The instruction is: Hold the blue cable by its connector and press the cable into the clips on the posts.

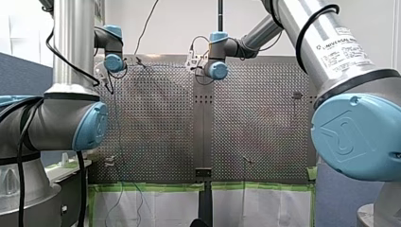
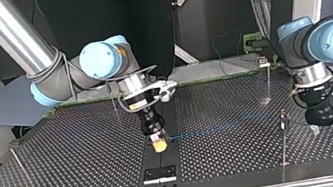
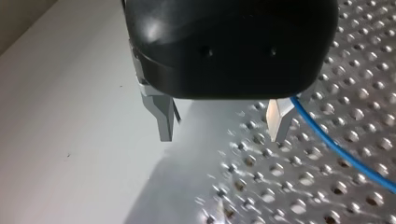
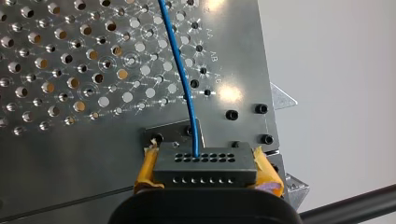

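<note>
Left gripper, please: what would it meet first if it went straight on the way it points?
Most likely the perforated table, near its edge: my left gripper points down at it, open, nothing between its fingers. The blue cable passes just beside one finger and might be brushed; depth is unclear.

The blue cable (image 3: 348, 158) runs off the left wrist view's edge.

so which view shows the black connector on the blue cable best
The right wrist view: the black rectangular connector, with rows of holes, sits close up in my right tool, thin blue cable leaving it. The top view hides it between yellow pads; the left wrist view shows only cable; the front view, nothing of it.
</note>
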`<state>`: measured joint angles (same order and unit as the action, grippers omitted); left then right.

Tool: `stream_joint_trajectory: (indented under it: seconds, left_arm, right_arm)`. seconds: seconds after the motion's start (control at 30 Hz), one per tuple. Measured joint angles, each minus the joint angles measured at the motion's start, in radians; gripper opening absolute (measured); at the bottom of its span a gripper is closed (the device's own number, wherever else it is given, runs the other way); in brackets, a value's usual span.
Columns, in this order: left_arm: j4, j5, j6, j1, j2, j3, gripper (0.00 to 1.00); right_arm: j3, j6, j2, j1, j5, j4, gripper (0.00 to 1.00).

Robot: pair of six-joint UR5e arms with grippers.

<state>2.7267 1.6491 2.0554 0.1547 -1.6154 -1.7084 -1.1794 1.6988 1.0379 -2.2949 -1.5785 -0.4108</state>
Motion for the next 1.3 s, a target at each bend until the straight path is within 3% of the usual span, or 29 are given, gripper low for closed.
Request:
stream_joint_trajectory:
  seconds: [0.2,0.53,0.7,1.13,1.3]
  left_arm:
    - [0.053,-0.009,-0.048,-0.006,0.018,-0.005,0.98]
    - [0.149,-0.014,-0.135,-0.007,0.047,-0.067,0.98]
    - [0.19,-0.023,-0.135,-0.01,0.083,-0.088,0.98]
    - [0.301,-0.121,-0.11,-0.043,0.194,-0.137,0.98]
    - [0.344,-0.132,-0.113,-0.048,0.237,-0.139,0.98]
  right_arm:
    - [0.002,0.0,0.0,-0.001,0.001,0.001,0.0]
    - [0.006,-0.001,0.0,-0.006,0.001,0.004,0.0]
    - [0.007,-0.002,0.0,-0.008,0.0,0.007,0.0]
    - [0.007,-0.003,0.0,-0.011,0.0,0.011,0.0]
    - [0.007,-0.004,0.0,-0.011,-0.009,0.021,0.0]
